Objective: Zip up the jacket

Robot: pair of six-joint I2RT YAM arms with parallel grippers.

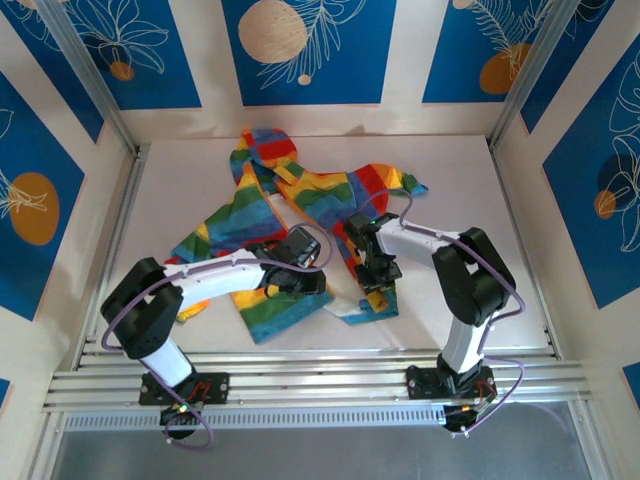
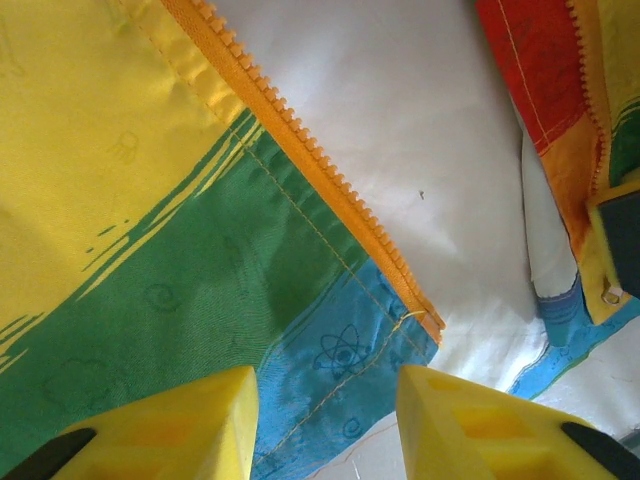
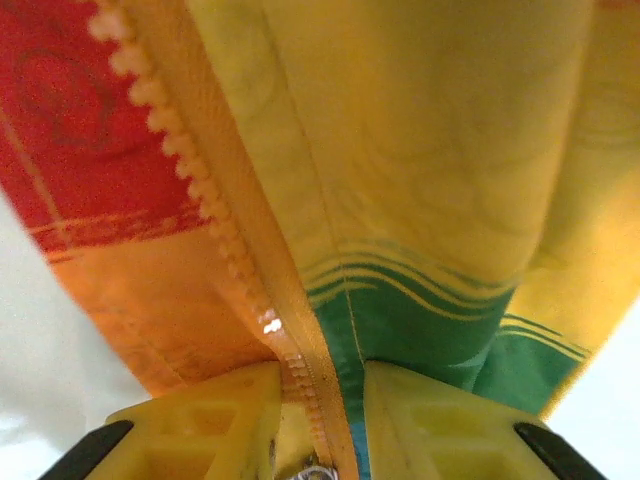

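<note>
The rainbow-striped jacket point(image 1: 300, 190) lies spread open on the white table, hood at the back. My left gripper point(image 1: 320, 284) hangs over the bottom corner of its left front panel. In the left wrist view its yellow fingers point(image 2: 190, 425) stand apart, open, above the blue hem point(image 2: 345, 350), where the orange zipper edge point(image 2: 320, 170) ends. My right gripper point(image 1: 378, 283) is at the lower edge of the right panel. There the zipper teeth point(image 3: 230, 240) and green fabric point(image 3: 420, 330) run between its fingers point(image 3: 450, 425), which are slightly open around them.
White table surface point(image 1: 470, 220) lies to the right of the jacket and the jacket's white lining shows between the two panels point(image 2: 430, 130). Aluminium rails point(image 1: 320, 385) cross the near edge. Walls with blue panels close in the back and both sides.
</note>
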